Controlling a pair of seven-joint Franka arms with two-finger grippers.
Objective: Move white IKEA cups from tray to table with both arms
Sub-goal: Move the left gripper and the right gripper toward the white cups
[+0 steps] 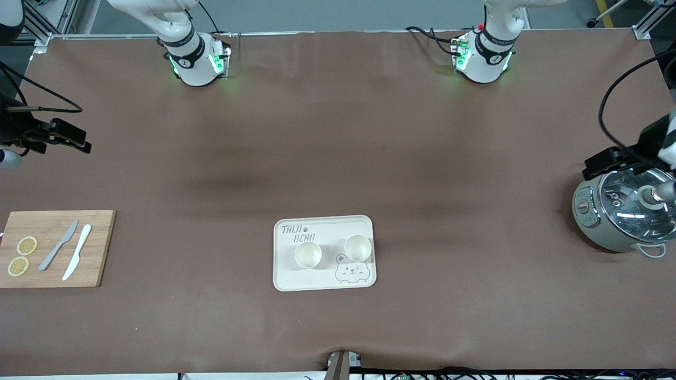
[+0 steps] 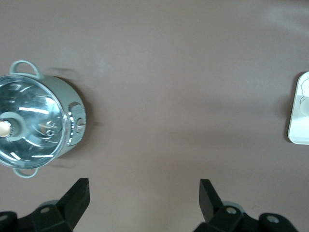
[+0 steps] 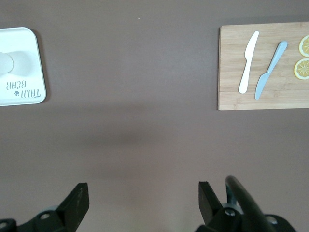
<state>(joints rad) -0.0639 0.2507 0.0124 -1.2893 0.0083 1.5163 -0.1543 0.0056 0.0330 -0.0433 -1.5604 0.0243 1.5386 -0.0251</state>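
Two white IKEA cups stand upright side by side on a cream bear-printed tray (image 1: 296, 278) in the middle of the table, near the front camera. One cup (image 1: 308, 255) is toward the right arm's end and the other cup (image 1: 358, 247) toward the left arm's end. My right gripper (image 1: 71, 138) hangs open and empty above the table at the right arm's end, well away from the tray. My left gripper (image 1: 599, 164) hangs open and empty beside the pot at the left arm's end. Both wrist views show wide-open jaws, left (image 2: 145, 193) and right (image 3: 144, 195), over bare table, with a tray edge showing in each (image 2: 300, 108) (image 3: 29, 92).
A wooden cutting board (image 1: 100, 248) lies at the right arm's end with a grey knife (image 1: 58, 245), a white knife (image 1: 77, 252) and two lemon slices (image 1: 26, 245). A green pot with a glass lid (image 1: 623, 211) stands at the left arm's end. Brown mat covers the table.
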